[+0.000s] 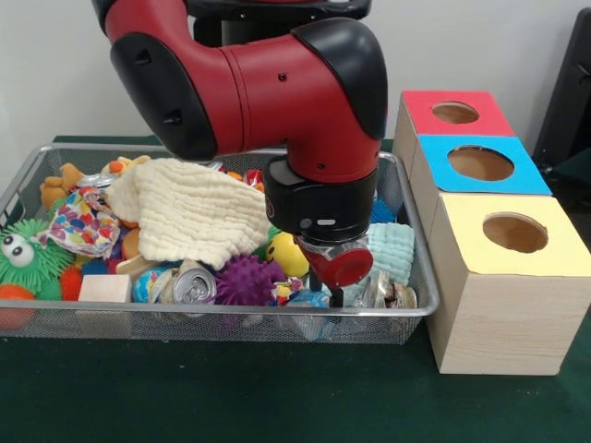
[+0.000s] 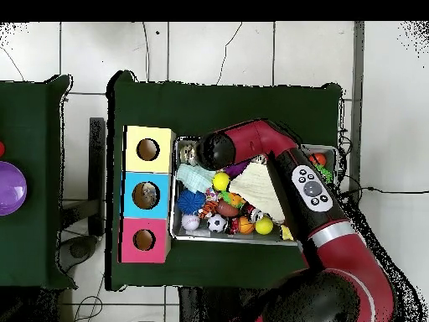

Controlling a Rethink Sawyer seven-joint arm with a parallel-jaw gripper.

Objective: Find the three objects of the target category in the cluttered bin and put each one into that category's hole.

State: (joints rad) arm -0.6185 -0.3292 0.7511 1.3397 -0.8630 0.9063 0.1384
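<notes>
Cluttered and full, the wire mesh bin (image 1: 28, 171) sits on the green table (image 1: 231, 397), packed with soft toys, balls and cans. A cream waffle cloth (image 1: 189, 212) lies draped over the middle of the heap, with a patterned fabric pouch (image 1: 78, 223) just beside it and a green spiky toy with eyes (image 1: 28, 254) at the end farthest from the boxes. Near the front wall rest a wooden block (image 1: 104, 288), a silver can (image 1: 194, 286) lying on its side, a purple spiky ball (image 1: 247, 279) and a yellow ball (image 1: 288, 254). A pale blue folded cloth (image 1: 392, 251) lies at the end of the bin nearest the boxes. Beside the bin stand three wooden boxes in a row, each with a round hole in its top: a yellow-topped box (image 1: 503, 277), a blue-topped box (image 1: 480, 166) and a red-topped box (image 1: 452, 113). The red and black arm (image 1: 277, 92) reaches down into the bin's corner by the yellow box, and its gripper (image 1: 338, 297) is low among the clutter there, next to the pale blue cloth; it is open, but I cannot tell whether it is grasping anything.
</notes>
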